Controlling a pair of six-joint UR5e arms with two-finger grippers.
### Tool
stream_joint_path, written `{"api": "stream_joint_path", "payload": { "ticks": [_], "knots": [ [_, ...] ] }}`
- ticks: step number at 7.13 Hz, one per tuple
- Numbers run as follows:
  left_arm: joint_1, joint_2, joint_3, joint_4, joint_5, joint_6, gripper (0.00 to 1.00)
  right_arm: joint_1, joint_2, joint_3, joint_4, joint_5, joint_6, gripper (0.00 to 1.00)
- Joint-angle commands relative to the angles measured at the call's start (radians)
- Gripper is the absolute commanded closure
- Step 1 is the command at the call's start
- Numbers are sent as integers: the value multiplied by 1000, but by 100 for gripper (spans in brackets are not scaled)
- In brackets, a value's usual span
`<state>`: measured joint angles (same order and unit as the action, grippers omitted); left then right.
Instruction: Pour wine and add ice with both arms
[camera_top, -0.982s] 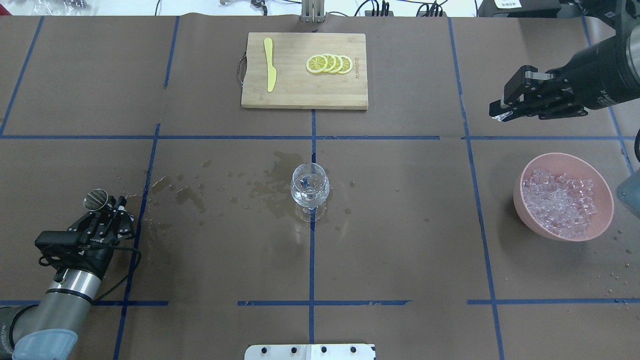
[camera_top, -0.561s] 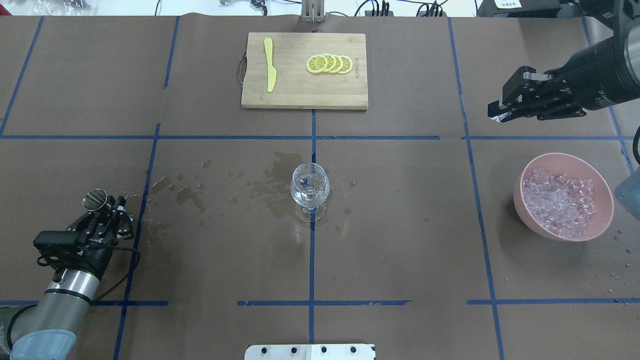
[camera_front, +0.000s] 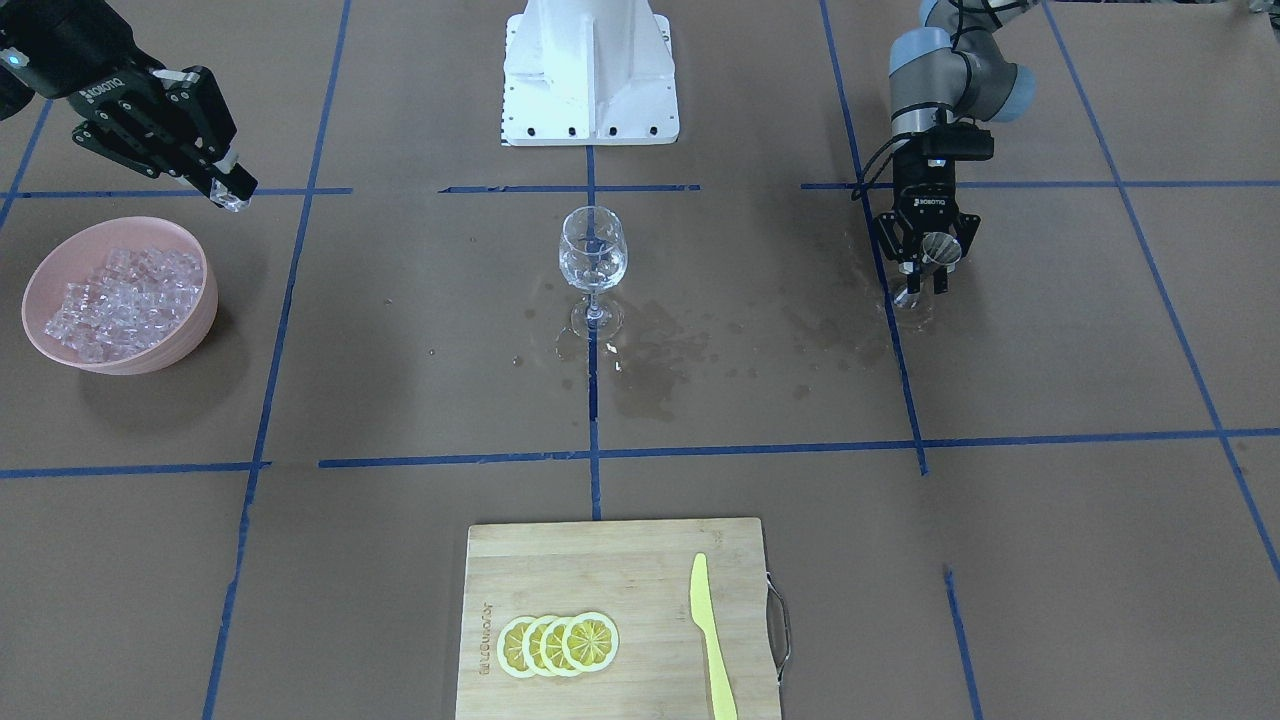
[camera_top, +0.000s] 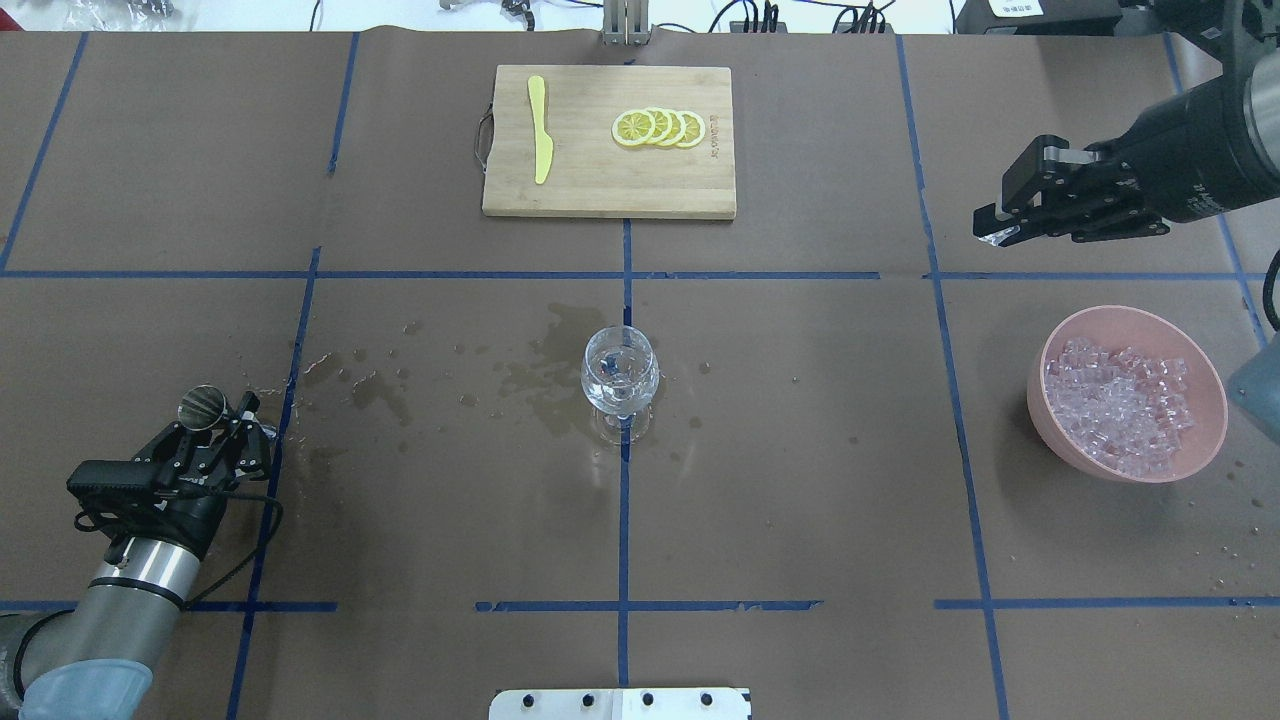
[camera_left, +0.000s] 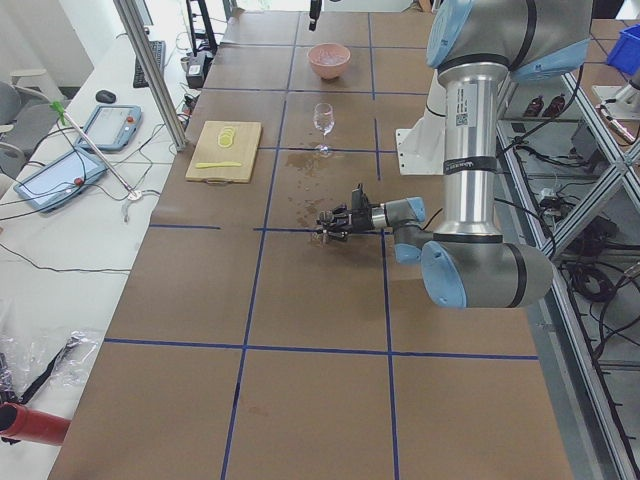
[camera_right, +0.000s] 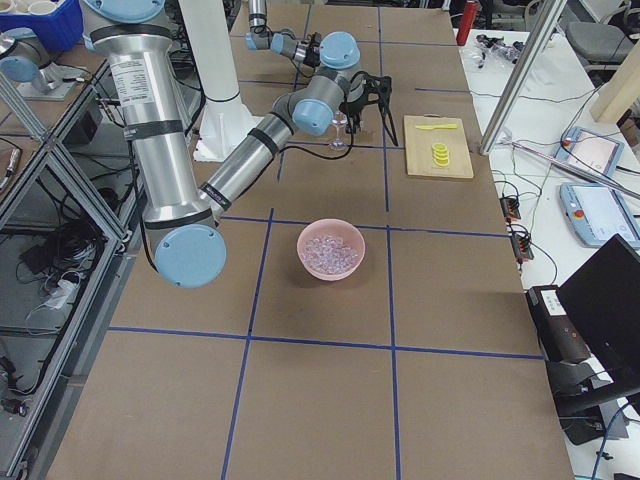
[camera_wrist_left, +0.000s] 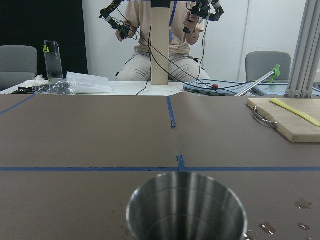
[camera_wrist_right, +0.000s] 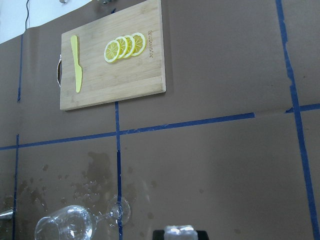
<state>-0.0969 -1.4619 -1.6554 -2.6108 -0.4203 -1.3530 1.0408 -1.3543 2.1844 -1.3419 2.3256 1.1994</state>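
- Left gripper (camera_front: 922, 272) — opening around one metal cup (camera_wrist_left: 186, 205), low over the table on the robot's left side.
- Right gripper (camera_top: 998, 236) pinches one ice cube (camera_front: 236, 201), raised beyond the pink bowl (camera_top: 1128, 311).
- That one bowl holds the ice (camera_top: 1120, 400) (too many cubes to count).
- One wine glass (camera_top: 620, 378) stands upright at centre; whether it holds wine I cannot tell.
- One board (camera_top: 600, 190) — four lemon slices (camera_top: 660, 128), one yellow knife (camera_top: 540, 130).

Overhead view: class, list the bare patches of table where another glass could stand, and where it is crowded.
Free: the dry square between the glass and the bowl; the near strip in front of the glass; the far corner left of the cutting board. Crowded: wet stains from the glass to the left claw releasing the metal cup.
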Motion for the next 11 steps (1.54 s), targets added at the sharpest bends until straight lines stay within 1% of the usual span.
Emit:
{"api": "stream_joint_path", "payload": {
  "ticks": [1, 2, 3, 4, 7, 8, 9, 10, 11],
  "knots": [
    [-1, 3, -13, 0, -2, 30, 13, -22, 6, 2, 1, -24, 0, 100],
    [-1, 17, -27, -3, -5, 49, 0, -27, 6, 2, 1, -25, 0, 100],
    [-1, 62, -68, -3, -33, 52, 0, -33, 6, 6, 1, -26, 0, 100],
    [-1, 105, -119, -3, -91, 54, 0, -33, 7, 8, 0, -26, 0, 100],
    [0, 112, -136, -2, -193, 52, 0, -34, 7, 8, 1, -26, 0, 100],
    [0, 112, -159, 9, -256, 52, 0, -36, 7, 8, 1, -26, 0, 100],
    [-1, 136, -229, 59, -305, 52, 0, -45, 7, 9, 1, -43, 0, 100],
    [-1, 156, -294, 136, -346, 52, 0, -57, 7, 9, 1, -60, 0, 100],
    [-1, 175, -332, 202, -389, 51, 0, -71, 7, 9, 1, -74, 0, 100]
  ]
}}
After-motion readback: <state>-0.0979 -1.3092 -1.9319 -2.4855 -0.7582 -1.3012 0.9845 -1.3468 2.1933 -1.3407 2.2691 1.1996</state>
